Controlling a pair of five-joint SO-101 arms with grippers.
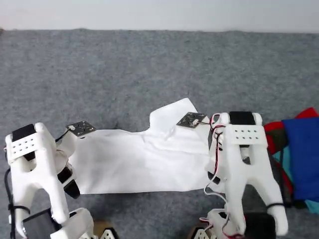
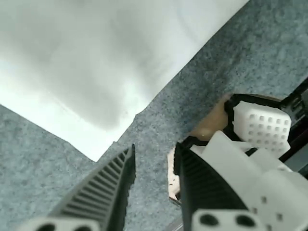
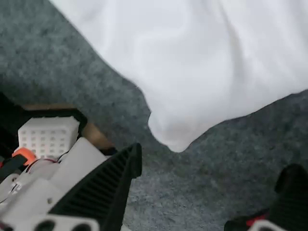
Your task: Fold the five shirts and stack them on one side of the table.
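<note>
Both jaws gape empty: left gripper (image 2: pixel 154 150) narrowly, right gripper (image 3: pixel 214 161) wide. White shirt (image 1: pixel 134 159) near the table (image 1: pixel 99 69) front edge looks limp, light; pinch its corners.

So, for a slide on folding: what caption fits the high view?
White shirt, partly folded, on the grey table between two arms; coloured shirts piled at one side.

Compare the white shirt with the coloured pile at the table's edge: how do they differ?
The white shirt lies alone, laid out wide and mostly flat between the arms; the pile is several garments overlapping in a heap. The white shirt is one plain colour; the pile shows red, blue and teal. Both rest on the grey table.
</note>
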